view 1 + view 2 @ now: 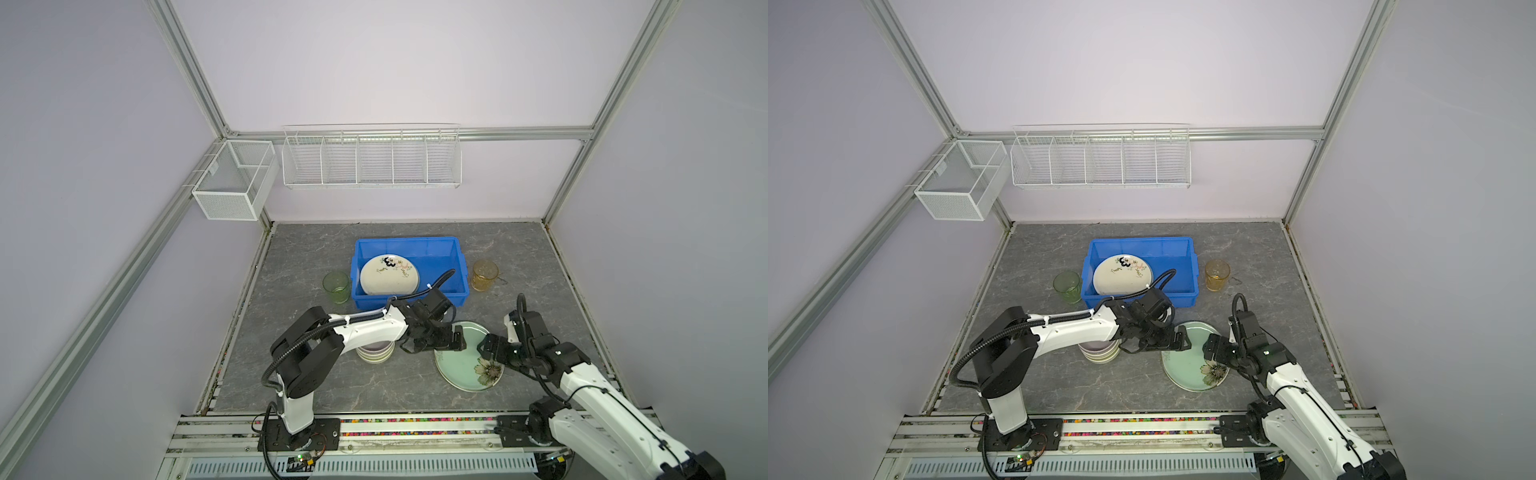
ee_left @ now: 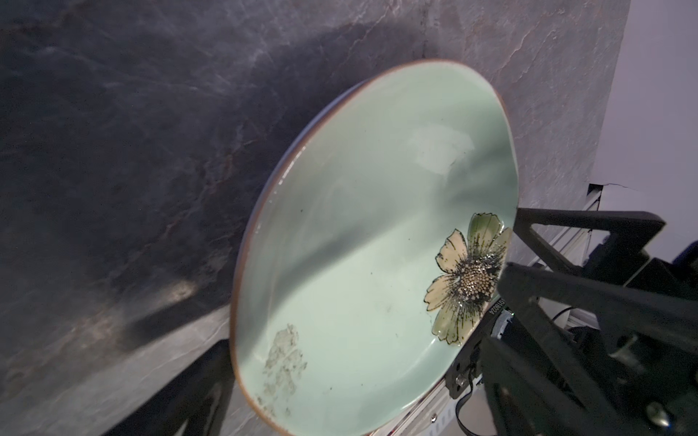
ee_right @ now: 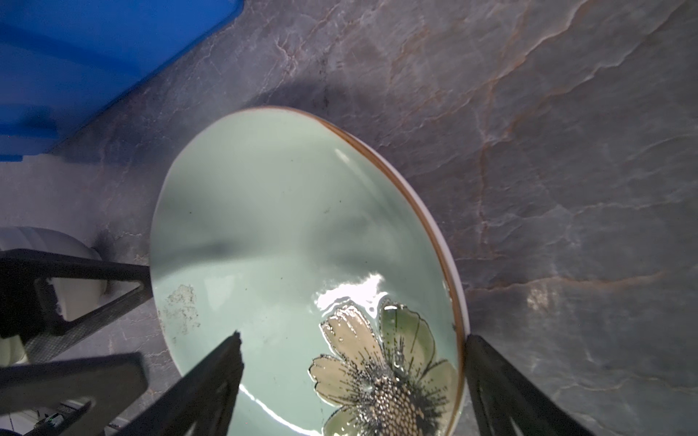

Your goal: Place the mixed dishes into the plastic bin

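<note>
Your left jaws and right jaws both stand wide and hold nothing. They are at opposite rims of the pale green floral plate (image 1: 459, 368), probably to lift it with 2 arms. The plate lies on the surface, just near of the blue bin (image 1: 415, 249), where 1 cream plate (image 1: 388, 276) already sits.

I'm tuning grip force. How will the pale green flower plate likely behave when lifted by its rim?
The pale green plate looks like glazed ceramic: probably rigid, fairly heavy and breakable if dropped. Its glossy highlights suggest a slippery surface. The right gripper stands open astride the rim, so a one-edge grip would likely let the plate pivot.
</note>
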Robot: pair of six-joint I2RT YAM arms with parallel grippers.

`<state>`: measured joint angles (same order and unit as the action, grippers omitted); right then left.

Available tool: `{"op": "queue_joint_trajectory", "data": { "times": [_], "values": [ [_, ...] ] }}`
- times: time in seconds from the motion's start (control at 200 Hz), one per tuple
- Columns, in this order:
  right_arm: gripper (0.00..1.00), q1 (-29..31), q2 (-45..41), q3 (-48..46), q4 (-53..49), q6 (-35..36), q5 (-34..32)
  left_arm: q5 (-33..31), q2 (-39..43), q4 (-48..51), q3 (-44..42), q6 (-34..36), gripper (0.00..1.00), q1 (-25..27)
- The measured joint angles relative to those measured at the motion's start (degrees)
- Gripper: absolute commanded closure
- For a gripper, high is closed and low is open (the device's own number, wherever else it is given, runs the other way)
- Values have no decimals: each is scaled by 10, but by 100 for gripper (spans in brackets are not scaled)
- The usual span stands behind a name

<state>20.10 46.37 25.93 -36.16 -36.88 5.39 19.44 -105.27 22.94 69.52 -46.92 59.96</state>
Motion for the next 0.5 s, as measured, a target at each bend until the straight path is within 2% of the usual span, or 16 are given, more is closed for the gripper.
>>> {"op": "queue_joint_trajectory", "data": {
  "times": [0.5],
  "values": [
    [8,1,42,-15,66,-11,38,0,0,1,-5,-6,2,0]
  ]
}}
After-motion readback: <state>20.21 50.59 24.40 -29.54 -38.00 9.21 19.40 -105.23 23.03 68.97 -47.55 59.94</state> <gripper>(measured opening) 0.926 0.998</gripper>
